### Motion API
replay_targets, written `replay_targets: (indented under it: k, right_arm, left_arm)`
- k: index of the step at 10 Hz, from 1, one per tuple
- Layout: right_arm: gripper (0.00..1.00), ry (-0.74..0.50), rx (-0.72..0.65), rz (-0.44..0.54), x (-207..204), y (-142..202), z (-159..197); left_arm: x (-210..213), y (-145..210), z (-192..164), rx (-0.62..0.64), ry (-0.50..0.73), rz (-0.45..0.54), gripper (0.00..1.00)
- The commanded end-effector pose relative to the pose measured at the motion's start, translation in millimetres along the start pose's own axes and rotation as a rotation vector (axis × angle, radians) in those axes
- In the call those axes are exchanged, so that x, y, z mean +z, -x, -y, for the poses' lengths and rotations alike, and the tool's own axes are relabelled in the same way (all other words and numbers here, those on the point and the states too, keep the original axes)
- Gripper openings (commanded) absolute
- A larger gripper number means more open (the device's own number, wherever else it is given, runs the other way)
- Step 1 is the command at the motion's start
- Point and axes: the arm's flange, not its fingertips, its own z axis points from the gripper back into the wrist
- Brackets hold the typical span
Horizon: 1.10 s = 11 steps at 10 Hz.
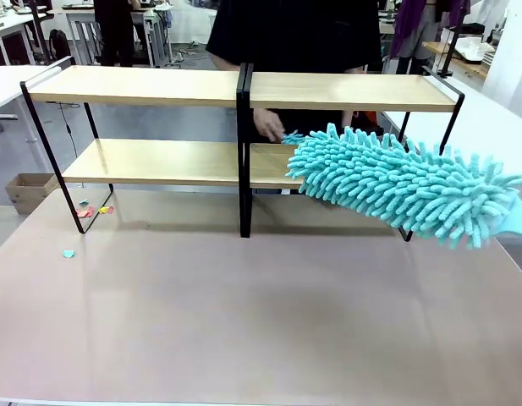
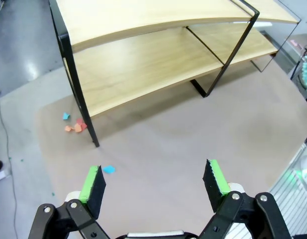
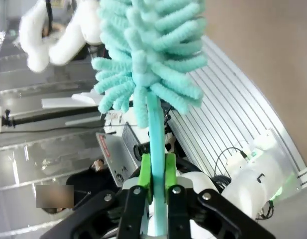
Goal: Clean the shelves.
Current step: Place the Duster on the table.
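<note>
Duster, clamped by its handle in the right claw, hung in the air in front of the shelves' right half, near the worktop's far right edge. Left claw stood wide and empty, farther off.

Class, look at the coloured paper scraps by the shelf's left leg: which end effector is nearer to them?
Left. The left end effector hangs open well above the table, with the paper scraps near the shelves some way ahead of it; the right end effector, gripping the duster, is at the shelves' opposite end.
</note>
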Motion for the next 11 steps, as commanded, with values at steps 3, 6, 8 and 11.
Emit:
replay_targets:
  k: [3,6,8,11]
  right_arm:
    - [0.12,-0.087,0.099,-0.391,28.3,-28.7,78.8]
    - [0.12,-0.070,0.014,-0.381,-6.3,-60.7,128.4]
    - [0.12,-0.090,-0.051,-0.400,-29.9,-77.0,163.7]
    - [0.12,-0.142,-0.138,-0.444,-49.4,-91.9,195.4]
  left_arm:
    - [-0.6,0.0,-0.6,0.001,0.005,0.001,1.00]
    - [-0.6,0.0,-0.6,0.001,0.005,0.001,1.00]
    - [-0.6,0.0,-0.6,0.001,0.005,0.001,1.00]
    - [-0.6,0.0,-0.6,0.001,0.005,0.001,1.00]
